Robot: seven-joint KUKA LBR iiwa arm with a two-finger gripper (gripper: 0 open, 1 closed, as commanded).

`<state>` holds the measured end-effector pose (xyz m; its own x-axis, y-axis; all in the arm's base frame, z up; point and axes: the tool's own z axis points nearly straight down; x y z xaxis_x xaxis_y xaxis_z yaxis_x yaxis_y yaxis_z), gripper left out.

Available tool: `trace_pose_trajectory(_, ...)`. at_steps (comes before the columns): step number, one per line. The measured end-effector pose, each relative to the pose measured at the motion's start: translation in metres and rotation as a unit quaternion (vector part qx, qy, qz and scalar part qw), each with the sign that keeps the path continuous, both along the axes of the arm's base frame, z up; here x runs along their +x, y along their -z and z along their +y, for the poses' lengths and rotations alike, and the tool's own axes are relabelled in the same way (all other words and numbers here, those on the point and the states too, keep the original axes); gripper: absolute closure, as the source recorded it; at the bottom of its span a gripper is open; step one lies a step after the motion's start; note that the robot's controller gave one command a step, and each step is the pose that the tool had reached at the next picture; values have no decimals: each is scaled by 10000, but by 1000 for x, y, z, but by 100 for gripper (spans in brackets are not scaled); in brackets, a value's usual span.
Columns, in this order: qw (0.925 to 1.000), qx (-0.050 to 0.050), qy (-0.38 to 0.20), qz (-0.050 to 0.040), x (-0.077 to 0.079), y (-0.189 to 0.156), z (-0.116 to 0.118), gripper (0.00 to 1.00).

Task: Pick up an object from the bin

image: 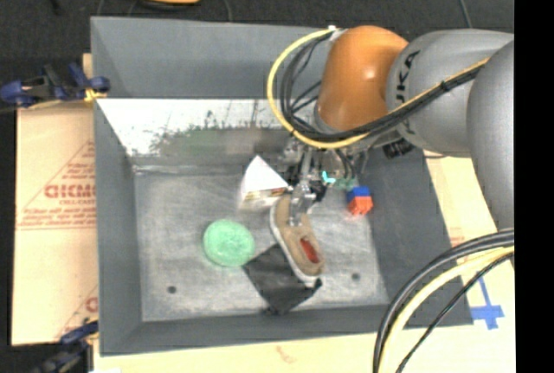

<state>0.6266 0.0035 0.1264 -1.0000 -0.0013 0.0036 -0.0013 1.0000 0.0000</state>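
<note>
Glossy orange wrist dome (359, 73), tool (303, 189) over small pale shoe (300, 246)

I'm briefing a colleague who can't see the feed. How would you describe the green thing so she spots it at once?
Start at the grey metal bin and look at the lower left of its floor. There lies a green ball, just left of a small shoe and a black flat piece. Its neighbours are long or flat; it alone is round.
</note>
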Motion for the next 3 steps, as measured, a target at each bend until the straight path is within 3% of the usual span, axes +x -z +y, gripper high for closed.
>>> trace_pose_trajectory(1,10000,1,0,-40,2,-5,0,0)
trace_pose_trajectory(2,9969,28,786,-23,-5,46,-16,100)
trace_pose_trajectory(3,9969,28,785,-24,-5,46,-16,100)
